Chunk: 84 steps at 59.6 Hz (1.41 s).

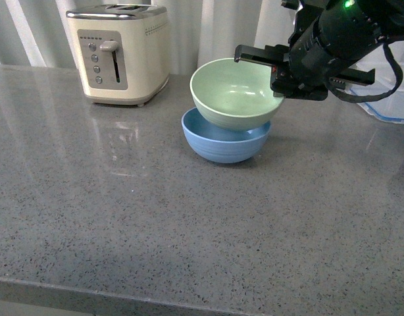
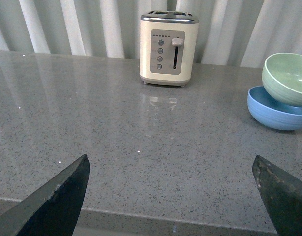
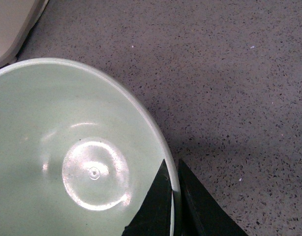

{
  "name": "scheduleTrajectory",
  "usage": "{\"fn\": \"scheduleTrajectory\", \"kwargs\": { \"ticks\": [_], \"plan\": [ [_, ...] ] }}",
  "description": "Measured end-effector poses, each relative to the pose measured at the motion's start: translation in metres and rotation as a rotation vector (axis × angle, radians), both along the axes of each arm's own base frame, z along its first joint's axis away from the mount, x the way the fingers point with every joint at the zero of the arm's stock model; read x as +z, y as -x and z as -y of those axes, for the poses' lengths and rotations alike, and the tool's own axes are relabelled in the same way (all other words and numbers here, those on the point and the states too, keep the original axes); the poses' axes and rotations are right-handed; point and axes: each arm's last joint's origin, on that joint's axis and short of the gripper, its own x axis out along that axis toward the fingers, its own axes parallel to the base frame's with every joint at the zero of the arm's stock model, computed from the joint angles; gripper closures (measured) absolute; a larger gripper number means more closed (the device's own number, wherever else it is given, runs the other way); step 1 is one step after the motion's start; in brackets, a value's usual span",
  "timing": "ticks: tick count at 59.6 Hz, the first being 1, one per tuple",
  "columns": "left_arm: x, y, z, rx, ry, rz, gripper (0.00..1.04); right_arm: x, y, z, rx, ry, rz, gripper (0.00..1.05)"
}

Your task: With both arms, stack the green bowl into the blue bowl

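Pinching the rim of the pale mint-green round plastic bowl [image 1: 235, 95] between its two black fingers, one inside and one outside, the right claw [image 3: 174, 209] holds it tilted over the light sky-blue round plastic bowl [image 1: 225, 146]. The green bowl's base dips below the blue rim and is hidden, so contact cannot be judged. The left claw [image 2: 169, 162] is spread wide with nothing in it, only its fingertips showing above the grey speckled table [image 1: 156, 224]. A cream toaster [image 1: 120, 52] stands left of the bowls. A clear blue-rimmed container [image 1: 394, 110] is partly blocked by the right arm.
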Motion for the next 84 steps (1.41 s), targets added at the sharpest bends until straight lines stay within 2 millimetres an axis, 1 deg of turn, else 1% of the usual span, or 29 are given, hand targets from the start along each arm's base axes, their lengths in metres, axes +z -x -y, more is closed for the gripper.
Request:
{"fn": "scheduleTrajectory", "kwargs": {
  "ticks": [3, 6, 11, 13, 15, 18, 20, 24, 26, 29, 30, 31, 32, 33, 34, 37, 39, 40, 42, 44, 45, 49, 50, 52, 57, 67, 75, 84],
  "plan": [
    [0.000, 0.000, 0.000, 0.000, 0.000, 0.000, 0.07, -0.003, -0.003, -0.001, -0.002, 0.005, -0.005, 1.04],
    [0.000, 0.000, 0.000, 0.000, 0.000, 0.000, 0.07, -0.007, -0.005, -0.003, -0.007, 0.013, -0.012, 0.99],
    [0.000, 0.000, 0.000, 0.000, 0.000, 0.000, 0.07, -0.013, -0.007, -0.004, -0.011, 0.017, -0.024, 0.86],
    [0.000, 0.000, 0.000, 0.000, 0.000, 0.000, 0.07, -0.015, -0.007, -0.005, -0.009, 0.016, -0.030, 0.79],
    [0.000, 0.000, 0.000, 0.000, 0.000, 0.000, 0.07, -0.015, -0.007, -0.005, -0.008, 0.013, -0.032, 0.76],
    [0.000, 0.000, 0.000, 0.000, 0.000, 0.000, 0.07, -0.014, -0.007, -0.005, -0.012, 0.006, -0.024, 0.67],
    [0.000, 0.000, 0.000, 0.000, 0.000, 0.000, 0.07, -0.013, -0.006, -0.005, -0.013, -0.001, -0.011, 0.63],
    [0.000, 0.000, 0.000, 0.000, 0.000, 0.000, 0.07, -0.007, -0.001, -0.003, -0.007, -0.047, 0.041, 0.53],
    [0.000, 0.000, 0.000, 0.000, 0.000, 0.000, 0.07, -0.004, 0.002, -0.002, -0.003, -0.065, 0.068, 0.49],
    [0.000, 0.000, 0.000, 0.000, 0.000, 0.000, 0.07, 0.009, 0.015, 0.005, 0.032, -0.139, 0.190, 0.39],
    [0.000, 0.000, 0.000, 0.000, 0.000, 0.000, 0.07, 0.014, 0.021, 0.008, 0.040, -0.171, 0.235, 0.35],
    [0.000, 0.000, 0.000, 0.000, 0.000, 0.000, 0.07, 0.021, 0.031, 0.011, 0.045, -0.201, 0.292, 0.30],
    [0.000, 0.000, 0.000, 0.000, 0.000, 0.000, 0.07, 0.028, 0.037, 0.014, 0.026, -0.201, 0.362, 0.29],
    [0.000, 0.000, 0.000, 0.000, 0.000, 0.000, 0.07, 0.035, 0.043, 0.017, -0.008, -0.174, 0.433, 0.32],
    [0.000, 0.000, 0.000, 0.000, 0.000, 0.000, 0.07, 0.043, 0.052, 0.022, -0.056, -0.138, 0.530, 0.37],
    [0.000, 0.000, 0.000, -0.002, 0.000, 0.000, 0.07, 0.050, 0.065, 0.031, -0.121, -0.055, 0.632, 0.44],
    [0.000, 0.000, 0.000, -0.002, 0.000, 0.000, 0.07, 0.050, 0.078, 0.041, -0.137, -0.004, 0.687, 0.51],
    [0.000, 0.000, 0.000, -0.002, 0.000, 0.001, 0.07, 0.050, 0.081, 0.043, -0.135, 0.016, 0.695, 0.53],
    [0.000, 0.000, 0.000, 0.000, 0.000, 0.000, 0.07, 0.045, 0.090, 0.050, -0.137, 0.049, 0.707, 0.58],
    [0.000, 0.000, 0.000, 0.000, 0.000, 0.000, 0.07, 0.035, 0.101, 0.058, -0.132, 0.085, 0.700, 0.65],
    [0.000, 0.000, 0.000, 0.000, 0.000, 0.000, 0.07, 0.032, 0.104, 0.060, -0.133, 0.090, 0.696, 0.67],
    [0.000, 0.000, 0.000, 0.000, 0.000, 0.000, 0.07, 0.005, 0.126, 0.075, -0.119, 0.144, 0.646, 0.83],
    [0.000, 0.000, 0.000, 0.000, 0.000, 0.000, 0.07, 0.002, 0.129, 0.077, -0.118, 0.146, 0.642, 0.85],
    [0.000, 0.000, 0.000, 0.000, 0.000, 0.000, 0.07, -0.005, 0.139, 0.082, -0.114, 0.156, 0.632, 0.92],
    [0.000, 0.000, 0.000, 0.000, 0.000, 0.000, 0.07, -0.011, 0.157, 0.091, -0.109, 0.167, 0.636, 1.04],
    [0.000, 0.000, 0.000, 0.000, 0.000, 0.000, 0.07, -0.021, 0.189, 0.103, -0.103, 0.166, 0.647, 1.04],
    [0.000, 0.000, 0.000, 0.000, 0.000, 0.000, 0.07, -0.031, 0.210, 0.112, -0.109, 0.171, 0.633, 1.04],
    [0.000, 0.000, 0.000, 0.000, 0.000, 0.000, 0.07, -0.037, 0.233, 0.118, -0.107, 0.169, 0.641, 1.04]
  ]
}}
